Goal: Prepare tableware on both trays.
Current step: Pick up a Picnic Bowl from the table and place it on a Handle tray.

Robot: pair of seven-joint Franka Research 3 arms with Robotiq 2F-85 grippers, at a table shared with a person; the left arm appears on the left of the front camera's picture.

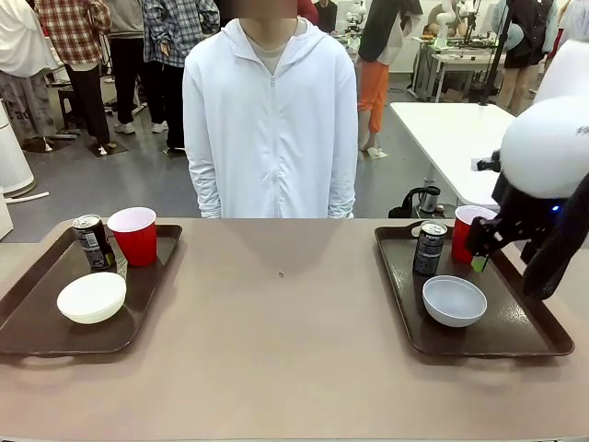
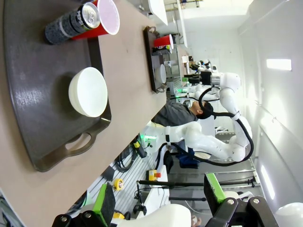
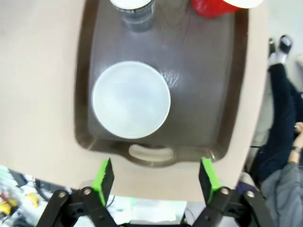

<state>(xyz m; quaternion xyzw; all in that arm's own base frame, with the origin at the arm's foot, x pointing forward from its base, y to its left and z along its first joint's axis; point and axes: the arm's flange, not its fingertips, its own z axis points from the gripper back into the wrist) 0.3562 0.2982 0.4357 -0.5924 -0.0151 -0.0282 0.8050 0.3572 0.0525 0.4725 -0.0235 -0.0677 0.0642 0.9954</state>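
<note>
White rounded right arm (image 1: pixel 552 147), black hand (image 3: pixel 156 182) with green pads, person (image 1: pixel 270 120) in white zip hoodie

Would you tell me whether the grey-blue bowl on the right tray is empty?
Empty: the grey-blue bowl shows only its bare inside, sitting upright on the right tray.

Person at the far side of the tabletop (image 1: pixel 276 368)

A person in a white zip hoodie (image 1: pixel 270 129) stands behind the beige tabletop; a white table (image 1: pixel 451 138) stands beyond, right.
</note>
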